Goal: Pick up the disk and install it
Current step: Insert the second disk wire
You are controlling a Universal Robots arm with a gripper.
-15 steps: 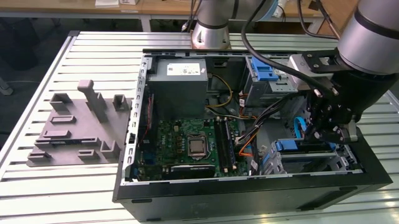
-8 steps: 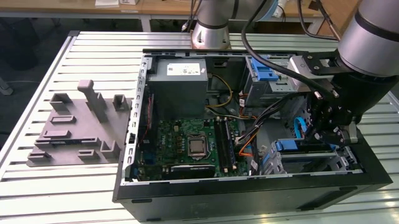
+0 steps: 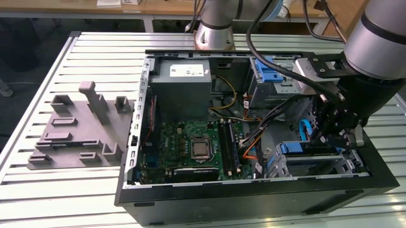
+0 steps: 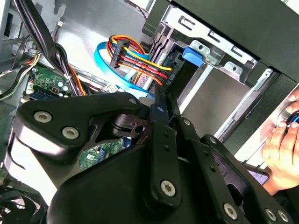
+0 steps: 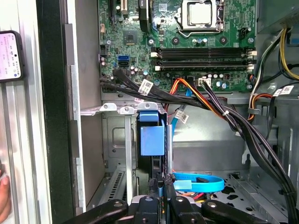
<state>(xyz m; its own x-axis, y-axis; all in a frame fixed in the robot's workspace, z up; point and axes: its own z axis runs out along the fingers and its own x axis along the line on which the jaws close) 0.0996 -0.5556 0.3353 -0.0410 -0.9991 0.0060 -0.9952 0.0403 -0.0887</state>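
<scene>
The disk (image 5: 152, 135) stands on edge in the metal drive cage (image 5: 117, 140) at the case's front corner, its blue plastic rail facing out. In the second wrist view the disk (image 4: 180, 70) is a dark slab with a blue tab, next to the coloured power wires. In the exterior view the blue-railed disk (image 3: 307, 148) lies low in the case on the exterior view's right. My gripper (image 3: 331, 140) reaches down into that bay. Its two black fingers (image 5: 168, 186) sit close together, pinching the disk's near edge. The gripper (image 4: 160, 105) touches the disk end-on.
The open tower case (image 3: 136, 142) holds a green motherboard (image 3: 193, 145), a grey power supply (image 3: 184, 90) and black cable bundles (image 5: 224, 116) beside the bay. A blue data cable (image 5: 198, 182) loops near the fingers. A person's hand (image 4: 282, 144) and a phone (image 5: 10, 53) are outside the case wall.
</scene>
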